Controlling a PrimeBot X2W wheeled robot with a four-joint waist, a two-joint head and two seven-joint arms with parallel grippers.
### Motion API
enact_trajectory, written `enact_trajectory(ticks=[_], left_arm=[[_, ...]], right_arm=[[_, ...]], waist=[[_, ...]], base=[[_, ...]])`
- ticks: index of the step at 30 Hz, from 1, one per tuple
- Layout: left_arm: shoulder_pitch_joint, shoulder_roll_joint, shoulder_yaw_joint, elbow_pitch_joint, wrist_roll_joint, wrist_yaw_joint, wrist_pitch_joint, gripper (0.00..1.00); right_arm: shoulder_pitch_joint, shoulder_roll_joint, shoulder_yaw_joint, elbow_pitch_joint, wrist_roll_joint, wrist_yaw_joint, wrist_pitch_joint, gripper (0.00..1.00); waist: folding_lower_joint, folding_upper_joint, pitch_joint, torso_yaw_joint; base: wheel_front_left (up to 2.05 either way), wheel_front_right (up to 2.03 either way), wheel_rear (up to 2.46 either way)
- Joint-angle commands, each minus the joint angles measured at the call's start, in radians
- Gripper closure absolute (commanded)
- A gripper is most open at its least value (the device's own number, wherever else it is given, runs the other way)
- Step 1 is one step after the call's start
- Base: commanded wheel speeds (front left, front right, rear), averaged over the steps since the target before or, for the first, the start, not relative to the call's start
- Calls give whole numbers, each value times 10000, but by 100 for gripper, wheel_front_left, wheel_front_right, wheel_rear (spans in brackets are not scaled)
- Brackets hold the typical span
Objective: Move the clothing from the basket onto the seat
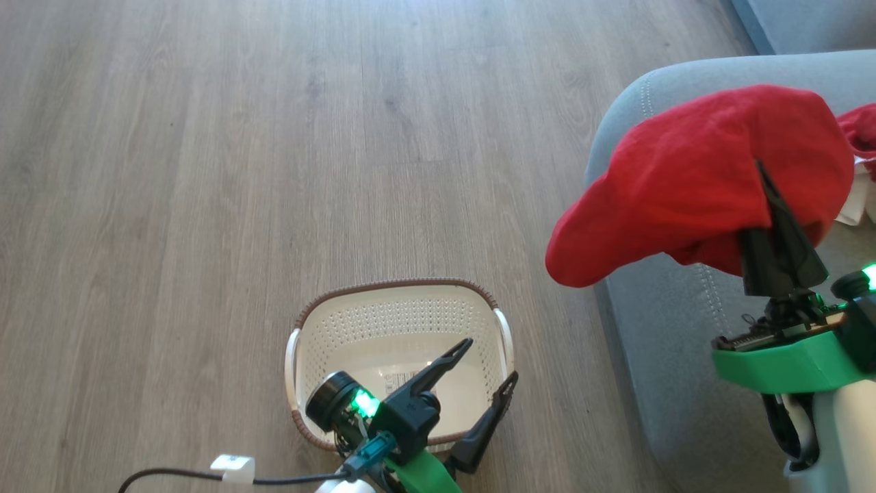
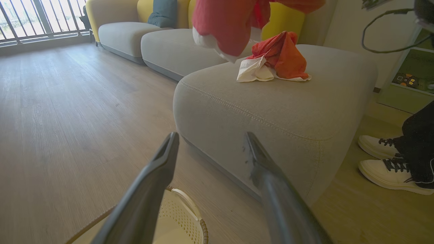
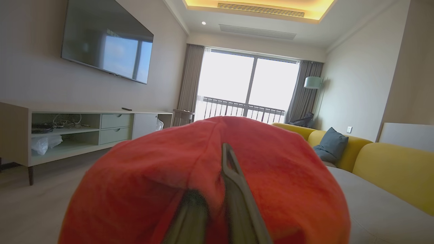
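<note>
Right gripper [image 1: 763, 179] clamped on red garment [image 1: 691, 178] above seat [image 1: 657, 329], left gripper [image 1: 491, 358] wide open over basket [image 1: 390, 285], second garment [image 2: 281, 57] lying on seat.

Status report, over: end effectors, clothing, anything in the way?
Right end effector shut on red garment, over seat edge. Left end effector open over basket, looks empty. Red-and-white garment already on seat. Person's shoes beside seat, clear of path.

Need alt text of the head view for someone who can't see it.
The right end effector, shut on a red garment, holds it above the corner of the grey seat, where a second garment lies at the picture's right edge. The open left end effector hovers over the basket on the wooden floor.
</note>
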Motion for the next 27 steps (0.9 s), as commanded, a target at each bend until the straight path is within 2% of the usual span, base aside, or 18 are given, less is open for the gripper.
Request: enact_trajectory(ticks=[1, 11, 27], left_arm=[[-280, -3, 323, -323, 21, -42, -49, 0], [-395, -3, 304, -400, 52, 6, -49, 0], [-857, -3, 76, -311, 118, -32, -49, 0]], right_arm=[[-411, -93, 102, -325, 14, -4, -11, 100], [-480, -81, -90, -276, 54, -4, -11, 100], [-713, -51, -440, -202, 116, -4, -11, 100]], waist=[[0, -1, 14, -88], [0, -1, 151, -929], [0, -1, 696, -3247]], base=[[0, 0, 0], [0, 0, 0], [0, 0, 0]])
